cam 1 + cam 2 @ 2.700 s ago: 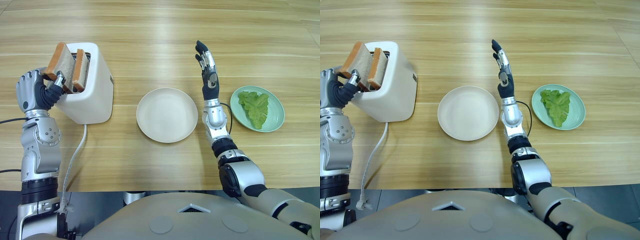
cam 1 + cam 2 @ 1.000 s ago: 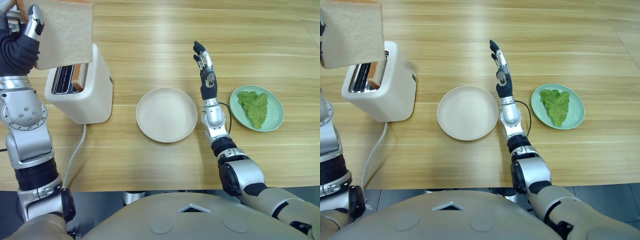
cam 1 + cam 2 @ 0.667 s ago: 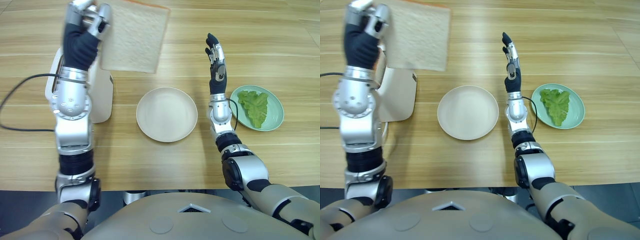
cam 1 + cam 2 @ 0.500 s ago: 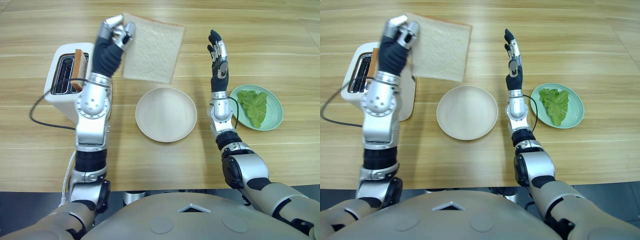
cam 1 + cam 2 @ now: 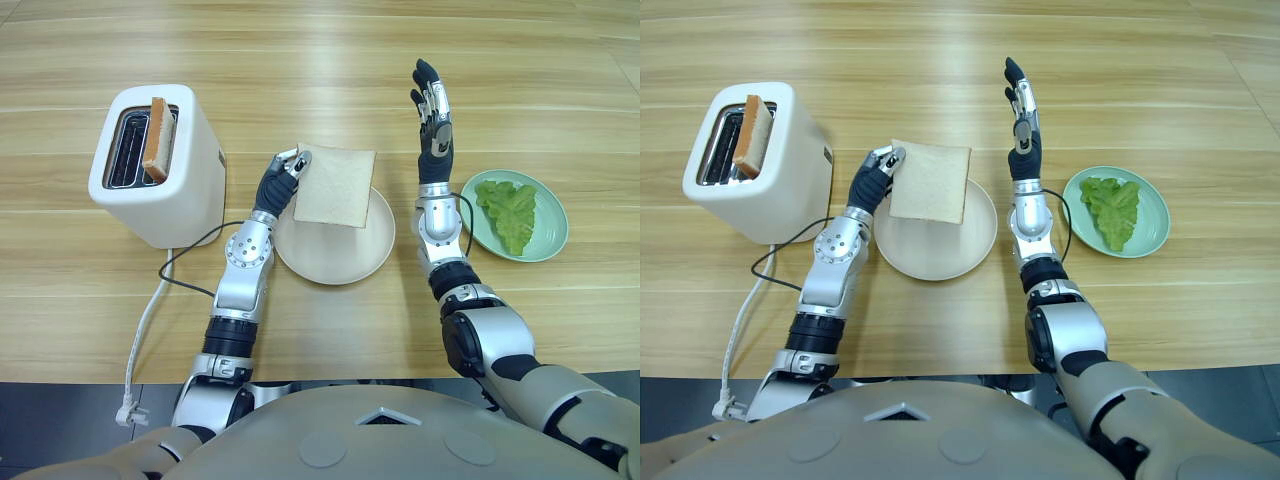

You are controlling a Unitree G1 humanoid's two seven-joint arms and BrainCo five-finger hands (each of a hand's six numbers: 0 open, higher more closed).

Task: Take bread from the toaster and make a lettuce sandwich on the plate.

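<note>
Left hand [image 5: 279, 180] pinches a square white bread slice [image 5: 335, 187] over the round beige plate [image 5: 340, 255]; right hand [image 5: 433, 108] spread flat.

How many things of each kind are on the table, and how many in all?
Toaster: 1
Bread slices: 2, the held slice and the slotted slice
Plates: 2, the cream plate and the green plate
Lettuce: 1 portion
Total: 6
</note>
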